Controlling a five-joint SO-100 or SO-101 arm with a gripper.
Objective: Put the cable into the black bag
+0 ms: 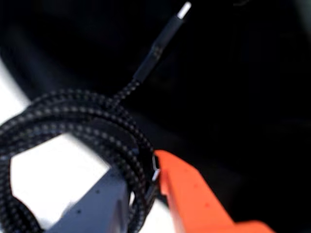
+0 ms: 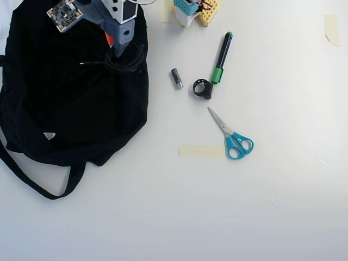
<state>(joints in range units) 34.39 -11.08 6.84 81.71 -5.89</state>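
Cable [image 1: 73, 116] is pinched between the gripper [image 1: 155, 172] jaws, one grey finger and one orange finger [image 1: 194, 194] clamped on the coil's strands, so the jaws are closed down to just the thickness of the cord. That's all from the wrist view, which also shows the braided texture and the free end sticking up and away with its small metal plug [image 1: 183, 9] over dark fabric (kinda blurry, so I can't tell whether the plug touches the fabric).

Overhead view gives the bigger picture the wrist cam can't: the black bag [image 2: 65, 103] lies at the table's [image 2: 217, 217] left edge, its strap [image 2: 38, 185] trailing toward the near-left, tiny white label [image 2: 49, 135] on the lower part. The gripper [image 2: 120, 46] sits over the bag's upper right part, and the cable [image 2: 128, 61] coil hangs right at the bag's right edge, free end pointing left across the fabric. Jaw state isn't readable from up there.

Rest of the table, overhead only: a small battery [image 2: 176, 78] just right of the bag, a black ring clip [image 2: 203, 88], a green marker [image 2: 222, 57], blue-handled scissors [image 2: 232, 136] near the middle, and a strip of tape [image 2: 201, 150] touching the scissors' handles.
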